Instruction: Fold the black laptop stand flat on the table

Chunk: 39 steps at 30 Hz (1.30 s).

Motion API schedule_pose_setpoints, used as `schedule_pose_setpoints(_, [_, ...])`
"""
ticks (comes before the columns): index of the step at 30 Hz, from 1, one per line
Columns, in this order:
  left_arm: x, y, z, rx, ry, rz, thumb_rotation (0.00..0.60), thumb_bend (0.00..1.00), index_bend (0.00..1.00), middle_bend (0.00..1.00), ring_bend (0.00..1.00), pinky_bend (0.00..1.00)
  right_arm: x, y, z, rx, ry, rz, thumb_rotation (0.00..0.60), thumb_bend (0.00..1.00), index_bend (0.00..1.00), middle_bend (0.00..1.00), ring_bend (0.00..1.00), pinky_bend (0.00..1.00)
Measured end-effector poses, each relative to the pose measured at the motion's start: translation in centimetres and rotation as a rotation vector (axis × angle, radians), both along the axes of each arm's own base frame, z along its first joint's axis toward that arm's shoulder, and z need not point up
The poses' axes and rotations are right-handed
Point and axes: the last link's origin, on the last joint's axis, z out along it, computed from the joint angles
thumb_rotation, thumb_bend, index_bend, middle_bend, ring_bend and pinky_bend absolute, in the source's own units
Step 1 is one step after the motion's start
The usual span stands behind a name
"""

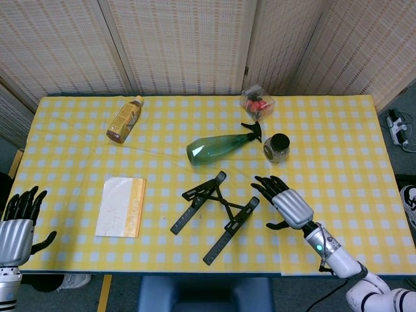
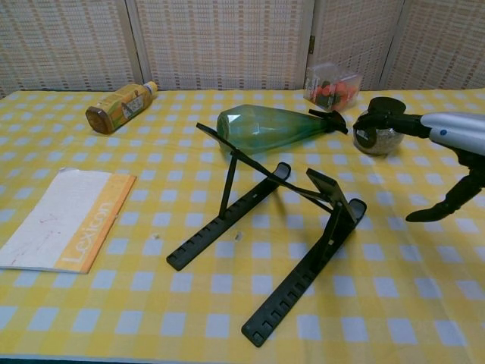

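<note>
Black hinged plastic laptop stand (image 1: pixel 214 214) stands propped open mid-counter. At its three o'clock, right hand (image 1: pixel 284 201) hovers, released, grasping nothing; it should press the raised struts down evenly.

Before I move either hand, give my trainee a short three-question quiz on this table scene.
1. True or false: the black laptop stand already lies folded flat.
2. Which item lies on its side directly behind the stand? A) green spray bottle B) small dark-lidded jar C) Lexicon booklet
3. Fill in: the hand nearer the stand is the ___ hand.

Key
1. False: its support arms are raised off the yellow checked tablecloth.
2. A
3. Right: the right hand hovers open beside the stand, touching nothing; the left hand waits open at the table's edge.
</note>
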Motion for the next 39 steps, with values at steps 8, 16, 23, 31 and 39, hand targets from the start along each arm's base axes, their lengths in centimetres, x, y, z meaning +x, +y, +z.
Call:
schedule_pose_setpoints(8, [0.0,0.0,-0.1,-0.007,-0.004,0.004,0.600,0.25,0.00,0.04,0.00,0.00,0.6,-2.0,-2.8,0.047,0.004,0.013,0.600,0.16,0.00,0.00,0.01,0.00])
schedule_pose_setpoints(16, [-0.1,-0.1,-0.1,-0.006,-0.006,0.008,0.600,0.25,0.00,0.04,0.00,0.00,2.1,-3.9,-5.8,0.073,0.031,0.069,0.600,0.17,0.00,0.00,0.01,0.00])
schedule_pose_setpoints(23, [-0.3,-0.1,-0.1,-0.006,-0.004,0.011,0.600,0.25,0.00,0.04,0.00,0.00,4.2,-5.3,-7.5,0.055,0.048,0.154,0.600,0.16,0.00,0.00,0.02,0.00])
schedule_pose_setpoints(31, [-0.4,0.1,-0.1,-0.008,-0.003,0.015,0.600,0.25,0.00,0.04,0.00,0.00,7.0,-7.2,-8.9,0.009,0.044,0.217,0.600,0.17,0.00,0.00,0.03,0.00])
schedule_pose_setpoints(39, [-0.7,0.1,0.1,-0.010,-0.005,0.018,0.600,0.25,0.00,0.04,0.00,0.00,7.1,-7.3,-7.7,0.020,0.076,0.220,0.600,0.16,0.00,0.00,0.03,0.00])
